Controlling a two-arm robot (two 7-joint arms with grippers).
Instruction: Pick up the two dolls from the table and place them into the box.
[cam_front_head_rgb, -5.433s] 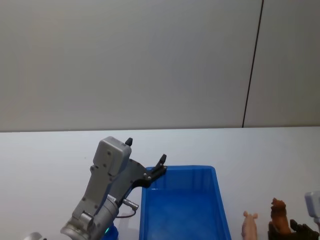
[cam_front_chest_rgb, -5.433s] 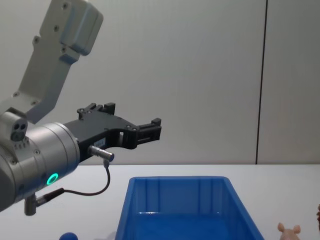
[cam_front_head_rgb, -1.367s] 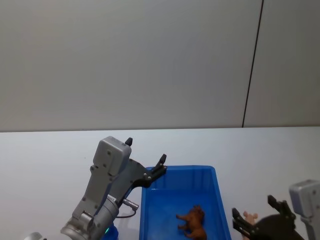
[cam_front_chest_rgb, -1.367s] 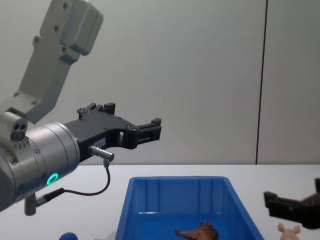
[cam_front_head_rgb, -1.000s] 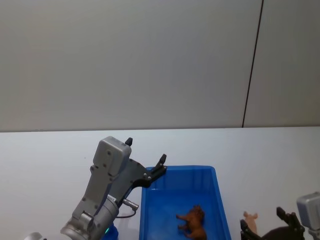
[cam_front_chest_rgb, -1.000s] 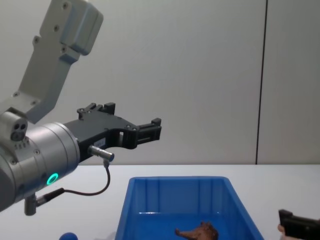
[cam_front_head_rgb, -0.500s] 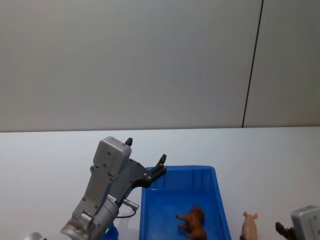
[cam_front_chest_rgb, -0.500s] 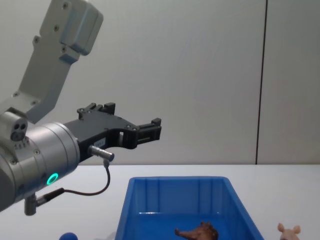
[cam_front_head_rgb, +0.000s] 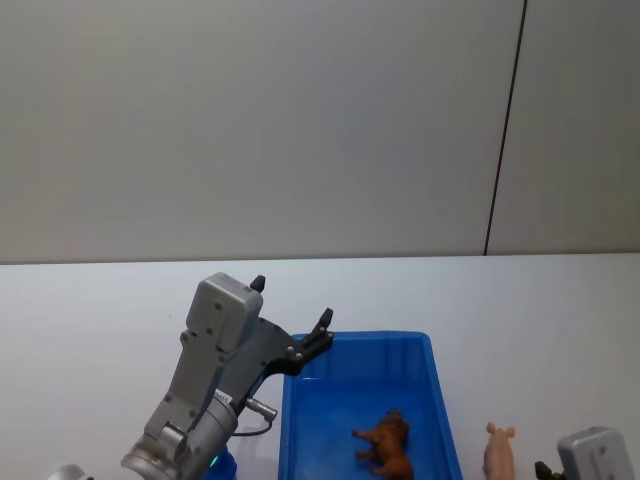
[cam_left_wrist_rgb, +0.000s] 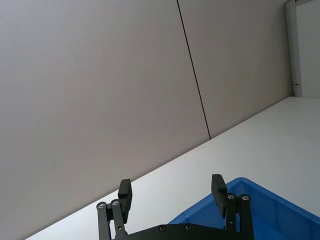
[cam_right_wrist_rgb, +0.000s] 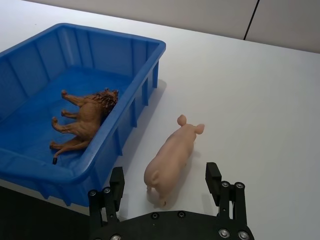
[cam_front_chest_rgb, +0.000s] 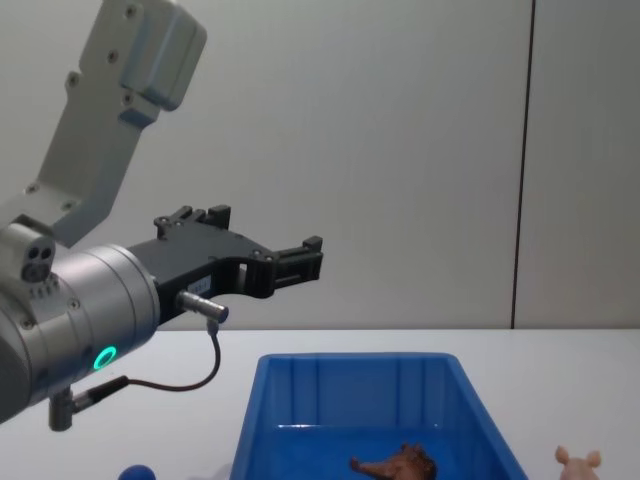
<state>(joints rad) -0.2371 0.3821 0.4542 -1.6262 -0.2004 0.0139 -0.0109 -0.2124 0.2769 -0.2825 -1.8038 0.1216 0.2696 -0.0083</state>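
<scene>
Brown lion is now in the box. Right end effector has pulled back, open and empty, and hangs just above the pink pig on the surface. Left end effector is open and idle over the box corner. Pink pig is still unpicked: one to go.

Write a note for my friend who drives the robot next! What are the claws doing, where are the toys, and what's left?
Left claw: open, empty, raised beside the box's far left corner.
Right claw: open, empty, above the table right of the box, with the pink pig under it.
Done: the brown lion toy lies on its side inside the box.
Left to do: the pink pig sits on the table right of the box; it probably goes in next, and the right claw looks closer to it.
</scene>
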